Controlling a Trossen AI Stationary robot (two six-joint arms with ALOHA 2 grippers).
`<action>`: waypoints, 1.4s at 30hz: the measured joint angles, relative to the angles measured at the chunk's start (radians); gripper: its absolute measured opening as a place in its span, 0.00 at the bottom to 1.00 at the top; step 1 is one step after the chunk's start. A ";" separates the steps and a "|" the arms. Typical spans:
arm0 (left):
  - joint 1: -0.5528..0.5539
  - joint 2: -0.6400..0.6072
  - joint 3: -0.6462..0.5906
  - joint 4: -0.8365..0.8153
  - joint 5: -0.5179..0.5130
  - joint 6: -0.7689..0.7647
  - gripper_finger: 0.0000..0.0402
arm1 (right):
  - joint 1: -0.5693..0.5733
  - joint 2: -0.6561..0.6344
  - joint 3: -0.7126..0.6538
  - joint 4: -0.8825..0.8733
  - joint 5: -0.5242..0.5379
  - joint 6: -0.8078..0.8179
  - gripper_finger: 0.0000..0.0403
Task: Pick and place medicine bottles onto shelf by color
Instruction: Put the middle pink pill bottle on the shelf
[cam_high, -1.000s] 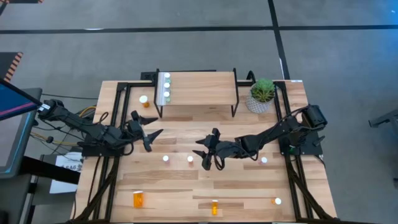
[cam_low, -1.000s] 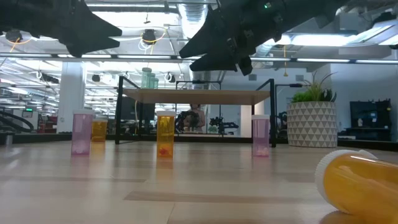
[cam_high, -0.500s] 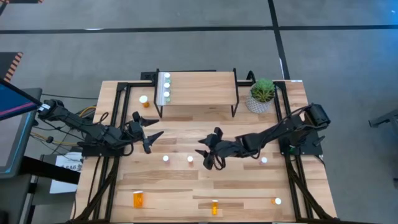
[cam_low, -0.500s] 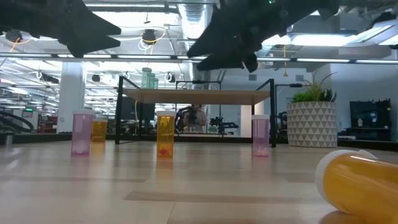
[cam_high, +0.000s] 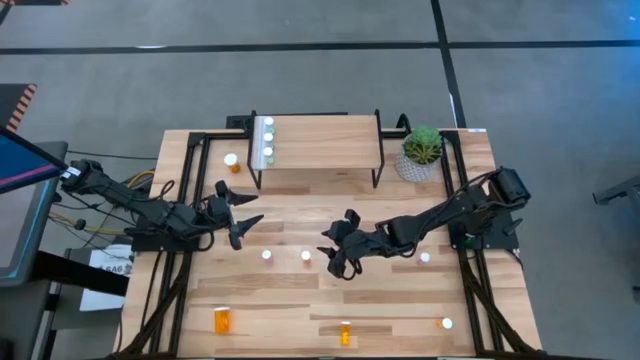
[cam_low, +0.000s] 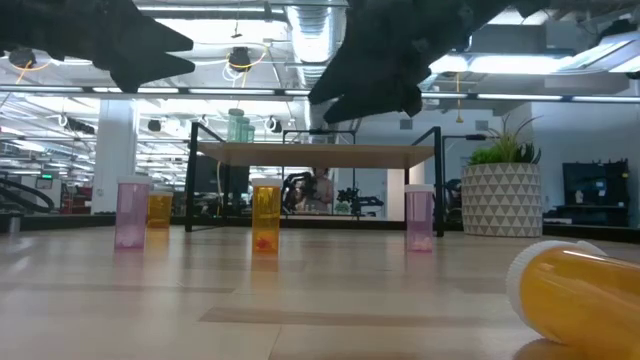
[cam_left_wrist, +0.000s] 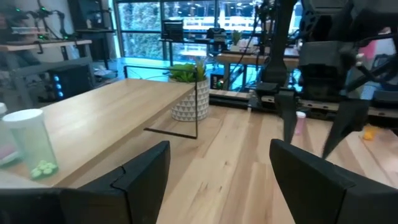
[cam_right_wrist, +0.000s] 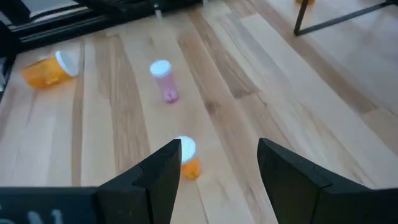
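You've got both arms up off the table (cam_high: 400, 300), neither holding anything.

Right gripper (cam_high: 340, 254) hangs over mid-table, fingers spread wide w/ nothing between them. In the right wrist view its fingers (cam_right_wrist: 158, 177) frame an orange bottle (cam_right_wrist: 186, 157) standing just below; same bottle sits just beside the gripper in the high view (cam_high: 306, 257). A pink bottle (cam_right_wrist: 163, 78) stands a bit further on, next to the orange one in the high view (cam_high: 267, 256). Low view: the dark gripper (cam_low: 375, 85) hovers well above the table, clear of the bottles.

Left gripper (cam_high: 238, 212) waits in front of the shelf's left end, also spread wide & empty; its fingers (cam_left_wrist: 140, 180) point along the shelf top.

Shelf (cam_high: 330, 140) stands at the far edge of the table, centre. On its left end is a row of green bottles (cam_high: 267, 138); one shows close in the left wrist view (cam_left_wrist: 31, 140). Exact count is hard to tell.

Other bottles, all on the tabletop:
- orange w/ white cap (cam_high: 231, 160), just left of the shelf
- pink (cam_high: 425, 259) on the right side, under the right arm
- large orange one (cam_high: 222, 320) lying on its side, near-left
- orange (cam_high: 345, 332) near edge, centre
- one more (cam_high: 446, 324) near-right; only its cap is clear

Potted plant (cam_high: 421, 152) sits right of the shelf.
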 joint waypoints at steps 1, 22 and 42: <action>0.000 0.000 0.000 0.000 0.002 0.000 0.66 | 0.003 0.000 0.000 -0.024 0.000 0.014 0.58; 0.000 0.000 0.000 -0.003 0.007 -0.019 0.66 | 0.022 0.000 -0.001 -0.440 -0.016 0.366 0.58; 0.000 0.000 0.000 -0.003 0.006 -0.021 0.66 | 0.023 0.000 -0.001 -0.501 -0.090 0.471 0.58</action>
